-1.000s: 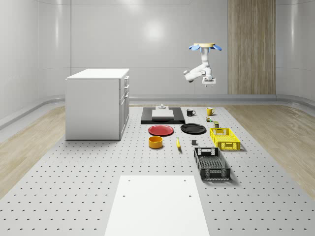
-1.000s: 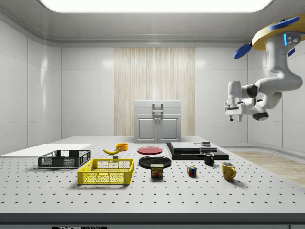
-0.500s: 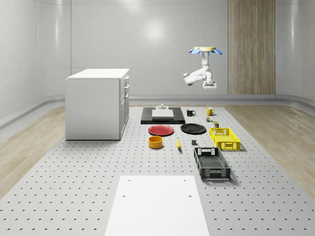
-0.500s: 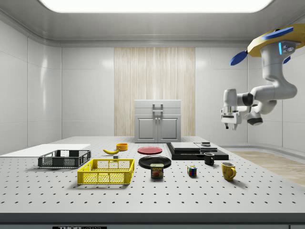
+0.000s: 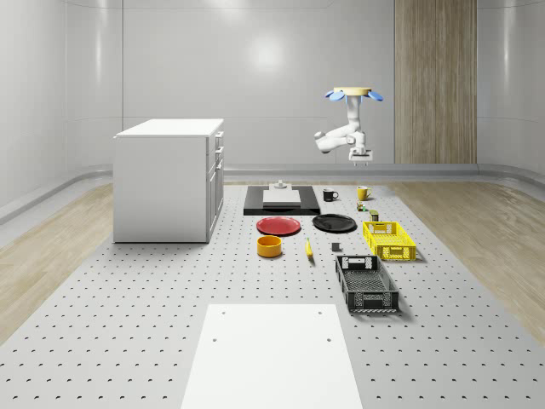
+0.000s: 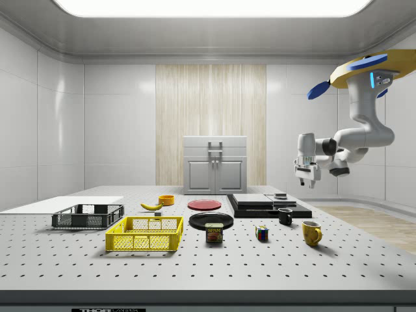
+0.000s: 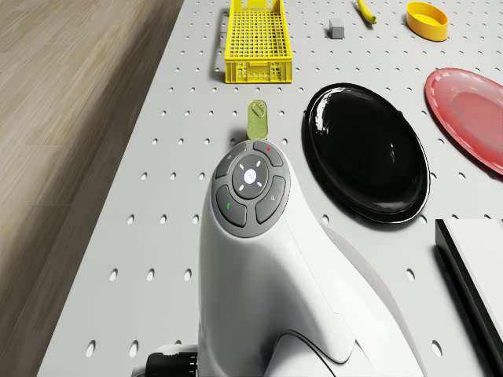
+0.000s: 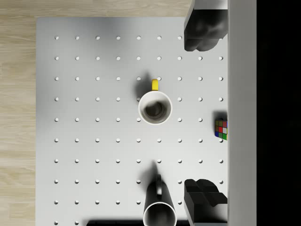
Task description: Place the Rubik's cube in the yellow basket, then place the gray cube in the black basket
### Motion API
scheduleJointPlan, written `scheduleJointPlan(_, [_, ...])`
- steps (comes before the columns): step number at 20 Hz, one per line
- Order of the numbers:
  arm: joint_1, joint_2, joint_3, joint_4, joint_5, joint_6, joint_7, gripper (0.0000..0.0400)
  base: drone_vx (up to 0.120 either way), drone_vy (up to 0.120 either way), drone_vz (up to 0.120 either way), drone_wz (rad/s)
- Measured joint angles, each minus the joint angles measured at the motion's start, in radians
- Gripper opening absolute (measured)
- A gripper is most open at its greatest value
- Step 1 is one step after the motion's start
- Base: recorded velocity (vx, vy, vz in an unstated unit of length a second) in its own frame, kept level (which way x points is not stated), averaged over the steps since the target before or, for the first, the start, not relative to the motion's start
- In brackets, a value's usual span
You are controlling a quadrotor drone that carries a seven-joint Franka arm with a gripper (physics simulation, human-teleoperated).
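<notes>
Wrist view is showing me the Rubik's cube (image 8: 221, 129) sitting on the perforated surface (image 8: 94, 117), just beside a yellow mug (image 8: 155, 107) and apart from it. A black mug (image 8: 160, 214) is standing a little farther along the same end of the surface. I am seeing the claw's two dark fingers (image 8: 202, 30) spread wide apart with nothing between them, and the yellow mug is lying almost straight below the camera.

Over in the side view, the claw (image 6: 305, 182) is hanging well above the surface, pointing down, over the end where the mugs and the Rubik's cube are resting. The drone (image 6: 361, 65) is hovering in the air higher up, toward the side view's right, with the arm bending down from it.

The yellow basket (image 6: 144, 242) is sitting toward the side view's left of the Rubik's cube, with a can (image 6: 214, 233) between them. The black basket (image 6: 88, 218) is lying farther left again. The gray cube (image 7: 336, 31) is resting on the surface near the yellow basket, between it and a banana (image 7: 366, 11). A black plate (image 7: 367, 153) and a red plate (image 7: 471, 110) are lying side by side beyond the can.
</notes>
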Motion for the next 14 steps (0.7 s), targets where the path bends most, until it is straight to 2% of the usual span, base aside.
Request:
scheduleJointPlan(12, [-0.018,-0.056,0.016,0.004,0.028,0.051,0.017,0.04,0.12,0.0,-0.12,0.0])
scheduleJointPlan(14, [-0.02,-0.064,0.018,0.004,0.033,0.059,0.019,0.04,0.0,0.0,-0.12,0.0])
